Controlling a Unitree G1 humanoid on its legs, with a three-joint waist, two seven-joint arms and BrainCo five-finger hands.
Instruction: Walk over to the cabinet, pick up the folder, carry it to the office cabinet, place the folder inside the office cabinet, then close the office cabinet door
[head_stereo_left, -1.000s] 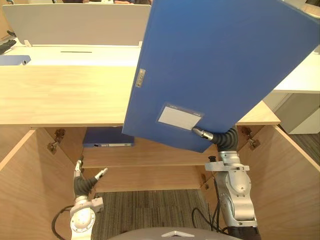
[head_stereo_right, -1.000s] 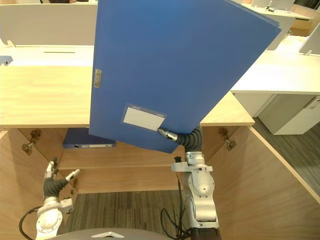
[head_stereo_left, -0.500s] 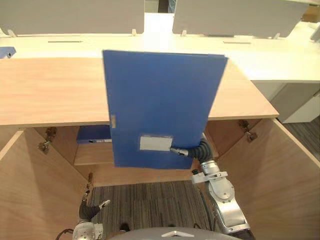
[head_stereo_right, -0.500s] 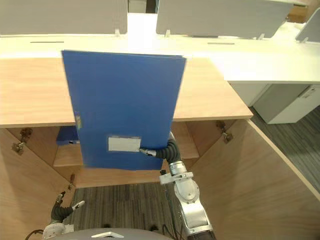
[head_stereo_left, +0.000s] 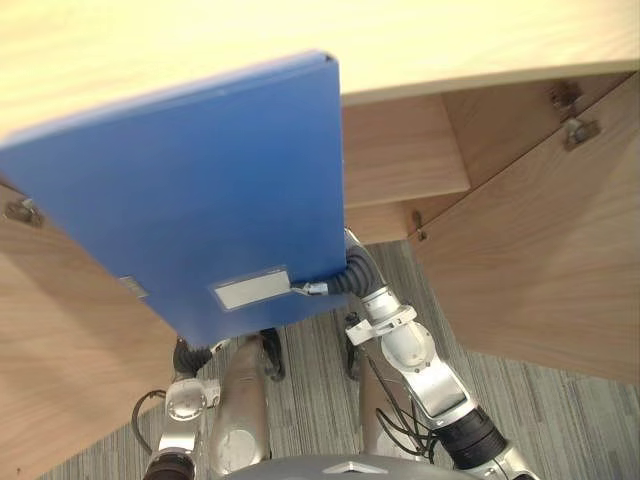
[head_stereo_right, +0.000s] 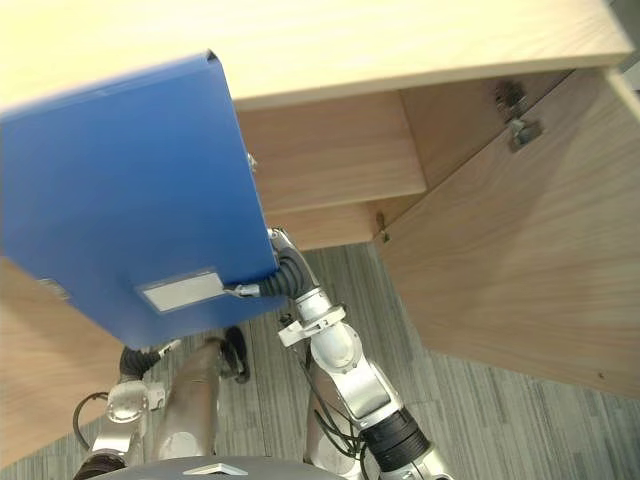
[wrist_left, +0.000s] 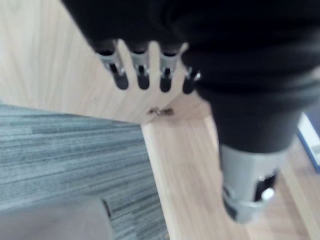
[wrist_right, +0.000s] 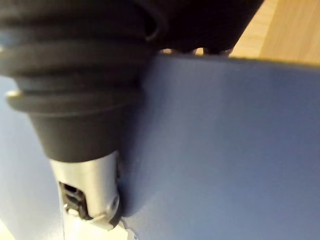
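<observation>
Folder (head_stereo_left: 200, 190), blue with a white label (head_stereo_left: 250, 293), is held tilted in front of the open cabinet (head_stereo_left: 400, 150), its lower corner pinched by the right hand (head_stereo_left: 322, 287), thumb on the front face. Low down, the left hand (wrist_left: 141, 70) hangs with straight fingers, holding nothing, above grey carpet (wrist_left: 65, 150).
</observation>
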